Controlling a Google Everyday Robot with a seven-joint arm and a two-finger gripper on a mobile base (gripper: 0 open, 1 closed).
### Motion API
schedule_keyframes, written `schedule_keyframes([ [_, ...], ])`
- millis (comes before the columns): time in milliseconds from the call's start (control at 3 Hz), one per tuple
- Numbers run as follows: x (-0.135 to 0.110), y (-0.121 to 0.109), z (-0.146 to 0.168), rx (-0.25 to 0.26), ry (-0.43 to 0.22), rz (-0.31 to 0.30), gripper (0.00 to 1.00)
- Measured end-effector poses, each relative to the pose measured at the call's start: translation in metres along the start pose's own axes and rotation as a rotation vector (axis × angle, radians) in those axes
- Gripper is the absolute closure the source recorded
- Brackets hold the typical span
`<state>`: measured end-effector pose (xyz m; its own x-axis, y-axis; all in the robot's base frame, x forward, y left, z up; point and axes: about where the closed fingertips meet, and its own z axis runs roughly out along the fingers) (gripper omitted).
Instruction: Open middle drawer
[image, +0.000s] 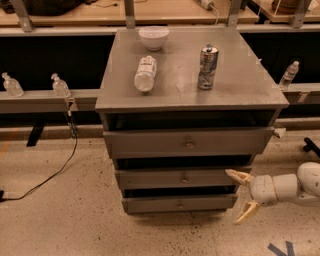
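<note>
Where the grey cabinet (235, 92) stands at frame centre, three drawers sit stacked in its front.

- Middle drawer (150, 178): second of the stack, below centre of the frame. It has a flat grey front with a small round knob (184, 178).
- Gripper (243, 195): lower right of the frame, on a white arm (295, 186) entering from the right edge. Its fingers are spread wide and hold nothing.
- Relation: the upper finger (239, 176) is level with the middle drawer's front, at its right end; contact cannot be told. The knob lies to the left of the gripper, apart from it.
- Cabinet top: white bowl (153, 37) at the rear, plastic bottle (145, 73) lying down, can (207, 67) upright.
</note>
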<state>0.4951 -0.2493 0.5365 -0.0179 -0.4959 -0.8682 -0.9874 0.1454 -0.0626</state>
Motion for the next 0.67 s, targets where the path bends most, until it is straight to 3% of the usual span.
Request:
schedule_keyframes([
  [333, -0.004, -0.007, 0.012, 0.045, -0.011, -0.075, 0.0],
  [667, -0.008, -0.023, 0.038, 0.164, -0.028, -0.237, 0.0],
])
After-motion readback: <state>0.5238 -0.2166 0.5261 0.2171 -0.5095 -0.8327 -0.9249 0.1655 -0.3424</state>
